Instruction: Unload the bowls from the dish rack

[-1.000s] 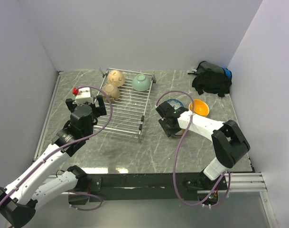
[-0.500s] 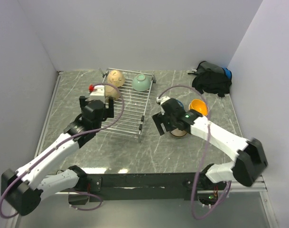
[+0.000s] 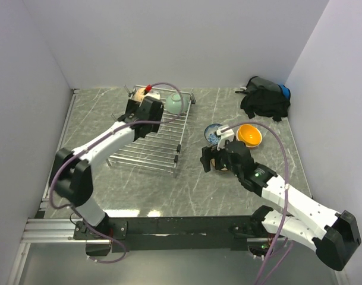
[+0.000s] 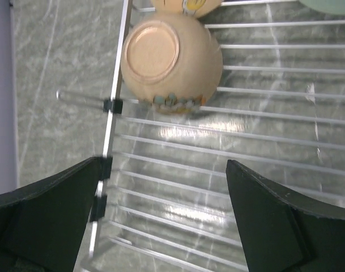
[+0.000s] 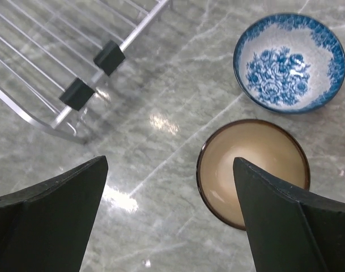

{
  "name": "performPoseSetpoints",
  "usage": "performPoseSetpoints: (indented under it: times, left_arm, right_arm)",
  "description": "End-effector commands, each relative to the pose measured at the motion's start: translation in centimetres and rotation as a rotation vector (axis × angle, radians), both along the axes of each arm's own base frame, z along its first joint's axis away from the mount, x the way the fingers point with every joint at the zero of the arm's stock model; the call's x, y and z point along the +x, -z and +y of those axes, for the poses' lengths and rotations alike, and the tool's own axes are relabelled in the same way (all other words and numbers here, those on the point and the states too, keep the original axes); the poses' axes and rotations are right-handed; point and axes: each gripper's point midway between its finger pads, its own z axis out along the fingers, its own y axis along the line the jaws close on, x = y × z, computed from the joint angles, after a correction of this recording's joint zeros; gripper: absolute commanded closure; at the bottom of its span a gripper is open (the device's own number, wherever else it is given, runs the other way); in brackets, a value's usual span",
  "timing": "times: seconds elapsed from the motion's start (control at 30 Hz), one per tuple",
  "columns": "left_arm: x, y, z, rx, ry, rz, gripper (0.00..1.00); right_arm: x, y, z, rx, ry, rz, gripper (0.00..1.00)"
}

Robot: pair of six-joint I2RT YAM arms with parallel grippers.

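The dish rack (image 3: 154, 148) (image 4: 116, 85) lies left of centre. An upside-down tan bowl (image 4: 171, 62) rests at its back left, another bowl (image 4: 186, 4) just behind it, and a pale green bowl (image 3: 175, 103) at the back right. My left gripper (image 3: 135, 114) (image 4: 162, 163) hovers open over the rack wires, just short of the tan bowl. My right gripper (image 3: 211, 161) (image 5: 169, 161) hangs open and empty above the table. A dark brown bowl (image 5: 252, 170) stands upright beside its right finger. Behind that stand a white-and-blue bowl (image 3: 213, 132) (image 5: 290, 61) and an orange bowl (image 3: 250, 134).
A black bag (image 3: 265, 98) lies at the back right near the wall. The rack's front right corner with its black feet (image 5: 109, 57) is close to my right gripper's left side. White walls enclose the table on three sides.
My right gripper opened, let go of the dark brown bowl on the table and pulled back. My left arm swung from the rack's front left to over the tan bowls at the back.
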Motion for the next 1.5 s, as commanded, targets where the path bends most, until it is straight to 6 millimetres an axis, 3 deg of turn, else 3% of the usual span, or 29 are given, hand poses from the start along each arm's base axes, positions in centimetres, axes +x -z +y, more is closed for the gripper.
performPoseSetpoints:
  times: [0.0,0.03,0.1,0.13,0.2,0.43,0.67,1.2,1.47]
  left_arm:
    - [2.8,-2.1,0.1,0.122,-0.012,-0.016,0.01]
    - [3.5,-0.6,0.0,0.164,-0.012,0.017,0.01]
    - [4.6,-0.9,-0.3,0.186,-0.022,0.020,0.01]
    - [5.1,0.4,-0.3,0.225,-0.030,0.042,0.01]
    - [6.2,0.3,-0.6,0.238,-0.046,0.028,0.01]
    - [8.9,3.5,-0.8,0.360,-0.054,0.066,0.01]
    - [11.0,4.4,-1.3,0.410,-0.062,0.042,0.01]
    - [11.0,8.4,0.2,0.569,-0.088,0.092,0.00]
    - [10.6,9.1,0.7,0.645,-0.082,0.141,0.00]
  right_arm:
    - [1.5,-3.8,0.6,0.150,0.034,-0.161,0.00]
    - [1.1,-3.2,0.5,0.144,0.027,-0.157,0.00]
    - [1.2,-3.6,0.6,0.161,0.020,-0.183,0.00]
    - [1.1,-3.4,0.5,0.155,0.017,-0.187,0.00]
    - [1.0,-3.4,0.6,0.157,0.005,-0.196,0.00]
    - [0.9,-2.4,0.9,0.138,-0.032,-0.200,0.00]
    - [0.8,-1.5,1.6,0.122,-0.075,-0.193,0.00]
    - [1.0,-0.2,2.0,0.106,-0.093,-0.175,0.00]
    - [1.0,-0.2,2.3,0.104,-0.109,-0.167,0.00]
